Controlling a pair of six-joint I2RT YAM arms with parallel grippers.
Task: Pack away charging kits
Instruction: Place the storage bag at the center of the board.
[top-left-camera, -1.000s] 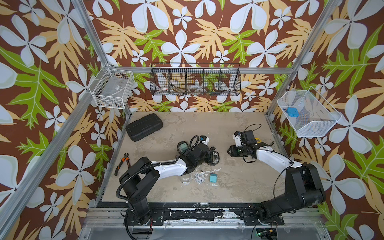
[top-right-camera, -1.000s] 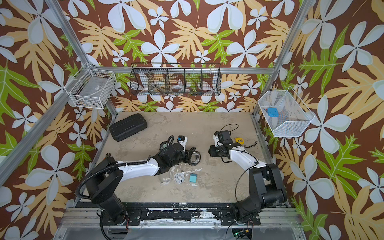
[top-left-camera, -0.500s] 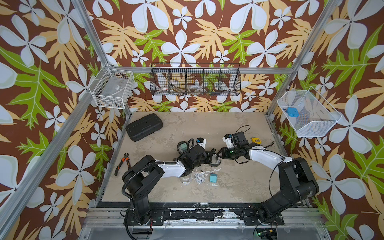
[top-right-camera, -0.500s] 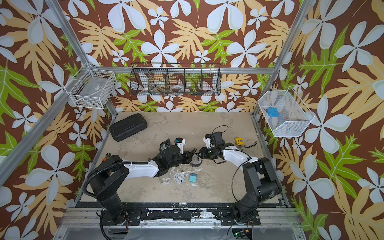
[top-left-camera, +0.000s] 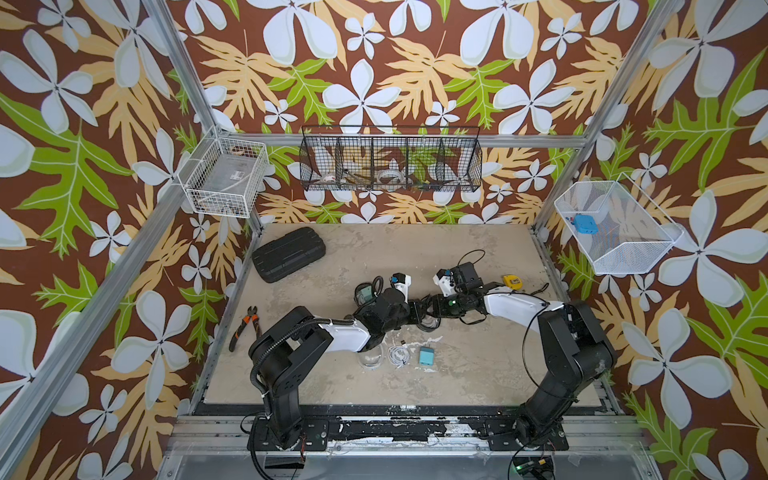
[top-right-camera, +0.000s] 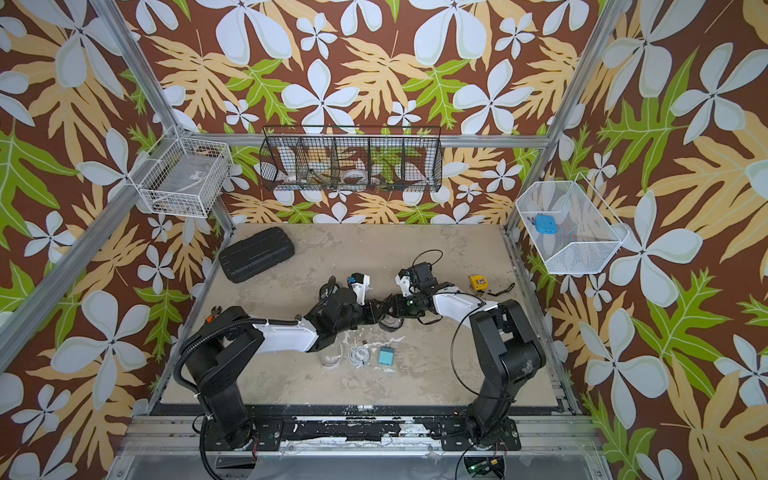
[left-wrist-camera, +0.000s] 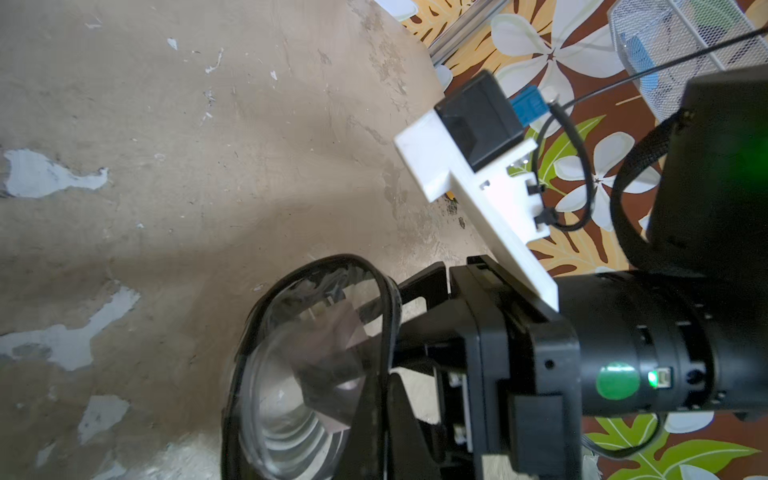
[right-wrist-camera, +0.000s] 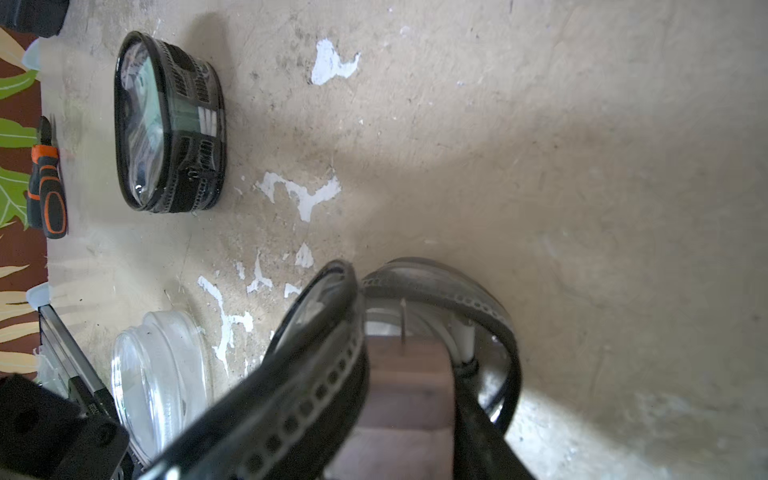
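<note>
In both top views my two grippers meet at mid-table over an open black-rimmed pouch (top-left-camera: 430, 323) (top-right-camera: 390, 322). My left gripper (left-wrist-camera: 388, 386) (top-left-camera: 417, 312) is shut on the pouch's rim. My right gripper (right-wrist-camera: 411, 415) (top-left-camera: 433, 309) reaches into the pouch (right-wrist-camera: 478, 307). A dusty pink plug block (right-wrist-camera: 409, 374) lies between its fingers, and the pouch flap hides one finger. A white cable (right-wrist-camera: 461, 336) lies inside too. A second black-rimmed pouch (right-wrist-camera: 166, 124) (top-left-camera: 365, 294) stands closed. A clear pouch (top-left-camera: 371, 358), a coiled white cable (top-left-camera: 397, 356) and a teal plug block (top-left-camera: 425, 356) lie nearer the front.
A black ribbed hard case (top-left-camera: 289, 254) lies at the back left. Orange-handled pliers (top-left-camera: 245, 328) are at the left edge and a yellow tape measure (top-left-camera: 512, 282) on the right. Wire baskets hang on the walls (top-left-camera: 224, 176) (top-left-camera: 390, 164) (top-left-camera: 615, 228), the right one holding a blue gadget (top-left-camera: 585, 223).
My right arm has swung left from the right of the table to the pouch held by my left gripper. The left arm has stayed in place.
</note>
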